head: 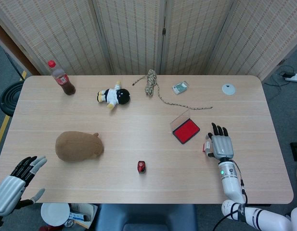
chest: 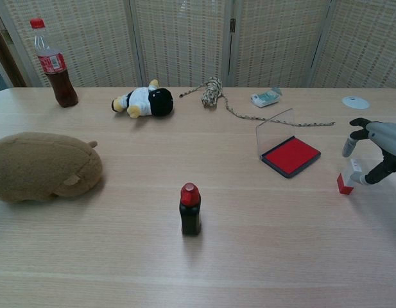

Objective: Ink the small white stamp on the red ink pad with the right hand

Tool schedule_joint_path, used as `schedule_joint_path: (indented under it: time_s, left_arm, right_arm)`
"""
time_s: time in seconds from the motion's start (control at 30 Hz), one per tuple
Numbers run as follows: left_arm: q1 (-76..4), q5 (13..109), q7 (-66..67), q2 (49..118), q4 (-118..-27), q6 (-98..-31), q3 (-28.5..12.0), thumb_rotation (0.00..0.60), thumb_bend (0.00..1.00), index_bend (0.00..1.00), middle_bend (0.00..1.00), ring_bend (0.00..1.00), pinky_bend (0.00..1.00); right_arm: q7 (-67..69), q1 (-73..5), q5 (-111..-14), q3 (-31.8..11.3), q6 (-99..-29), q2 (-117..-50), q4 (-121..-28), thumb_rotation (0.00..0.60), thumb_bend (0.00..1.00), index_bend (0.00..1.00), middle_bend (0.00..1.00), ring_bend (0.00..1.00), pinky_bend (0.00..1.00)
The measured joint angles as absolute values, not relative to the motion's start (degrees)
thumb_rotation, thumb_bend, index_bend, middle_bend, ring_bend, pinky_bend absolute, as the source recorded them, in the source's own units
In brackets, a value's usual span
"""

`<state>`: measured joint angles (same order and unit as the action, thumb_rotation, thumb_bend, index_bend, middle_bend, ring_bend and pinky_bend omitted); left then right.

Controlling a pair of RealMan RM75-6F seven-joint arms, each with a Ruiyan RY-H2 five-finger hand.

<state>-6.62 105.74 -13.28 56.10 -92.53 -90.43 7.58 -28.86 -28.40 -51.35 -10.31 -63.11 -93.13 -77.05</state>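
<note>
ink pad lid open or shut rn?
Open. The red ink pad has its clear lid standing up from the back edge, leaving the red surface bare in both views.

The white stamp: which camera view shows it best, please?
The chest view shows the stamp best: side on, its white body and red base are clear, with the right robot hand closing around it. In the head view the stamp is tiny and partly hidden by that robot hand.
</note>
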Motion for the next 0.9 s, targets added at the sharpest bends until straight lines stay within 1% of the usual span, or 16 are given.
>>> schedule_joint_path:
  time_s: [0.23,0.47,0.53,0.67,0.83,0.9]
  left_arm:
    - [-6.7,105.6,-14.5,56.1,-91.9,-90.8,7.5,0.6,0.34,0.0,0.0,0.0,0.06]
    - [-6.7,105.4,-14.3,56.2,-91.9,-90.7,7.5,0.6,0.34,0.0,0.0,0.0,0.06]
    - [-6.7,105.4,-14.4,56.2,-91.8,-90.6,7.4,0.6,0.34,0.0,0.0,0.0,0.06]
    - [-6.8,105.6,-14.9,56.3,-91.6,-91.0,7.3,0.6,0.34,0.0,0.0,0.0,0.06]
    - [-6.8,106.1,-15.1,56.6,-91.2,-91.5,7.3,0.6,0.34,0.0,0.0,0.0,0.06]
    - [-6.8,106.1,-15.1,56.6,-91.1,-91.6,7.3,0.6,0.34,0.0,0.0,0.0,0.06]
  right_arm:
    - [-29.1,-28.2,-51.8,-10.1,-63.9,-93.9,-75.9,0.6,0.27,0.39,0.02,0.0,0.0]
    - [-28.6,-28.0,-51.2,-10.1,-62.9,-94.3,-74.6,0.6,0.26,0.39,0.02,0.0,0.0]
    - [-28.5,-27.9,-51.2,-10.0,-62.8,-94.6,-74.2,0.6,0.26,0.41,0.02,0.0,0.0]
    - [-28.1,-27.9,-51.6,-10.1,-62.8,-95.0,-73.5,0.6,0.26,0.47,0.02,0.0,0.0]
    - [-27.4,-28.0,-51.9,-10.5,-62.5,-95.4,-72.8,0.6,0.26,0.5,0.03,0.0,0.0]
    - [-27.2,-28.1,-52.2,-10.6,-62.5,-95.5,-72.5,0.6,0.26,0.53,0.04,0.0,0.0]
